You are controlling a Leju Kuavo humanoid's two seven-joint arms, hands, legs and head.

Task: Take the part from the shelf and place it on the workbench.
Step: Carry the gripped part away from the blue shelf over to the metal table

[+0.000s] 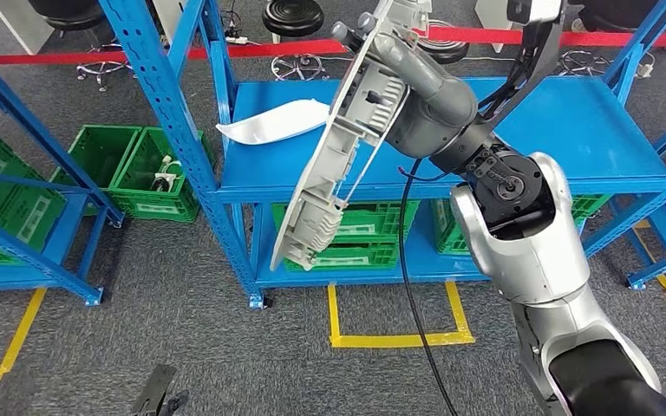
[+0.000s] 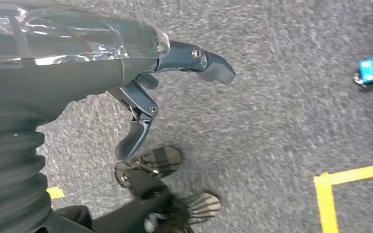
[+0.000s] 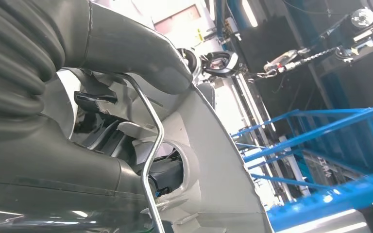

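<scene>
My right hand [image 1: 399,65] grips a long light-grey moulded part [image 1: 338,165], lifted in front of the blue shelf [image 1: 572,130] and tilted, its lower end hanging toward the floor. In the right wrist view the thumb [image 3: 136,53] lies over the part's pale wall [image 3: 213,160], beside a thin metal rod. A second white curved part [image 1: 277,121] lies on the shelf's left side. My left hand [image 2: 145,102] hangs low over the grey carpet, fingers apart and holding nothing.
Green crates [image 1: 130,169] stand on the floor and on the lower shelf level [image 1: 360,238]. Blue rack uprights [image 1: 182,113] rise on the left. Yellow tape [image 1: 399,338] marks a square on the carpet. Stools [image 1: 293,22] stand behind a red barrier strip.
</scene>
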